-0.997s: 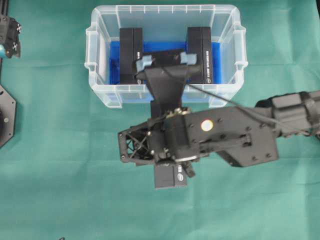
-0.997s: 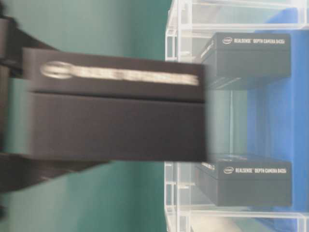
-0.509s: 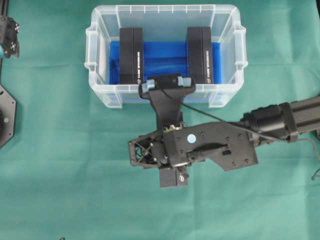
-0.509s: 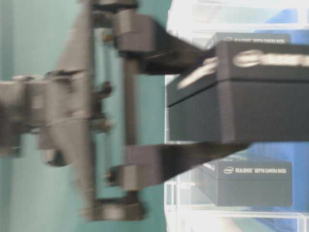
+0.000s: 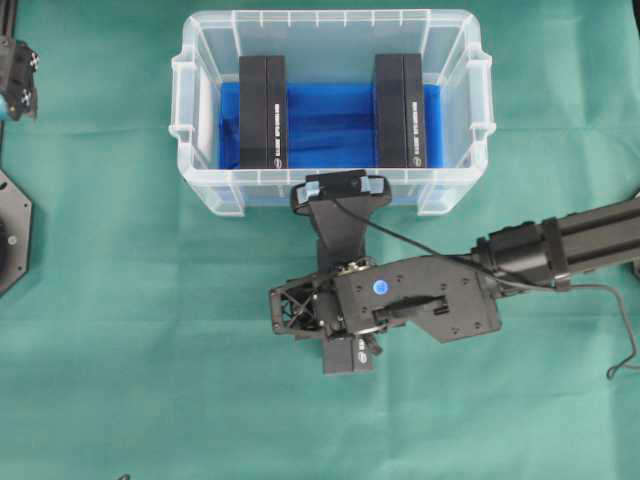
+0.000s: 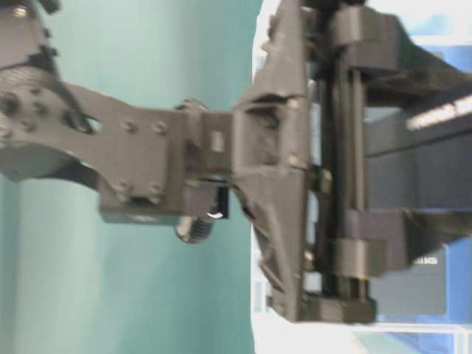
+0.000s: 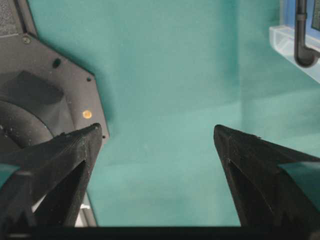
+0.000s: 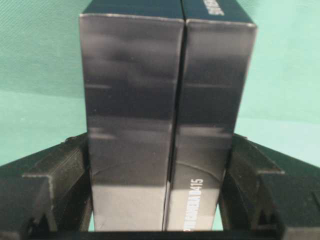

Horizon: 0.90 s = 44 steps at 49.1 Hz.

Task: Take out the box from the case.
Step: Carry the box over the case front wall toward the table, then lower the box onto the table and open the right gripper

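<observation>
The case [image 5: 330,22] is a clear plastic bin at the back centre with a blue cloth on its floor. Two black boxes [image 5: 262,110] [image 5: 400,110] stand inside it, left and right. A third black box [image 8: 165,100] sits between my right gripper's [image 8: 160,145] fingers, which are shut against both its sides. From overhead, this box [image 5: 348,357] pokes out under the right wrist, over the green cloth in front of the case. My left gripper [image 7: 156,129] is wide open and empty at the far left [image 5: 18,85].
A black octagonal base plate [image 5: 10,235] lies at the left edge. The right arm [image 5: 560,245] comes in from the right, with a loose cable [image 5: 625,345] beside it. Green cloth [image 5: 150,380] covers the table around the case.
The right arm has dropped lower in front of the case, with the box still in its grip. The left gripper has not moved.
</observation>
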Each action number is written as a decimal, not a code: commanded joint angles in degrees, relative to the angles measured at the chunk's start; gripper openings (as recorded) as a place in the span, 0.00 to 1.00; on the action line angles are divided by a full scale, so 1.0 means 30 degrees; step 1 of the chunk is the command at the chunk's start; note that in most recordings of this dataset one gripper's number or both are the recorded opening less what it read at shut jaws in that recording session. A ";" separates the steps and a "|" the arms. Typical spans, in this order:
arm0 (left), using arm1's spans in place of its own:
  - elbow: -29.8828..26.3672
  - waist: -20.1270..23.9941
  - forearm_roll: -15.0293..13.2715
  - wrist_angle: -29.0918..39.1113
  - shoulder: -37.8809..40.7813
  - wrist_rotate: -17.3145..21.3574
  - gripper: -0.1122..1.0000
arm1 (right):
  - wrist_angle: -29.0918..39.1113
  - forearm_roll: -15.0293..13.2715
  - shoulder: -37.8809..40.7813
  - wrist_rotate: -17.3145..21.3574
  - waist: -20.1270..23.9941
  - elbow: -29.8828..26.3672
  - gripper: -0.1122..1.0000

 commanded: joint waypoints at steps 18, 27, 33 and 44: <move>-0.0205 0.0059 0.0059 0.0000 -0.0059 0.0000 0.98 | -0.0146 0.0000 -0.0498 -0.0176 0.0029 -0.0234 0.69; -0.0176 0.0059 0.0088 0.0000 -0.0059 -0.0029 0.98 | -0.0088 0.0000 -0.0498 -0.0146 0.0088 -0.0205 0.69; -0.0176 0.0029 0.0088 0.0000 -0.0059 -0.0029 0.98 | -0.0088 -0.0059 -0.0469 0.0000 0.0088 -0.0234 0.70; -0.0176 0.0059 0.0088 0.0000 -0.0059 -0.0029 0.98 | -0.0439 -0.0293 -0.0498 0.0029 0.0088 -0.0293 0.94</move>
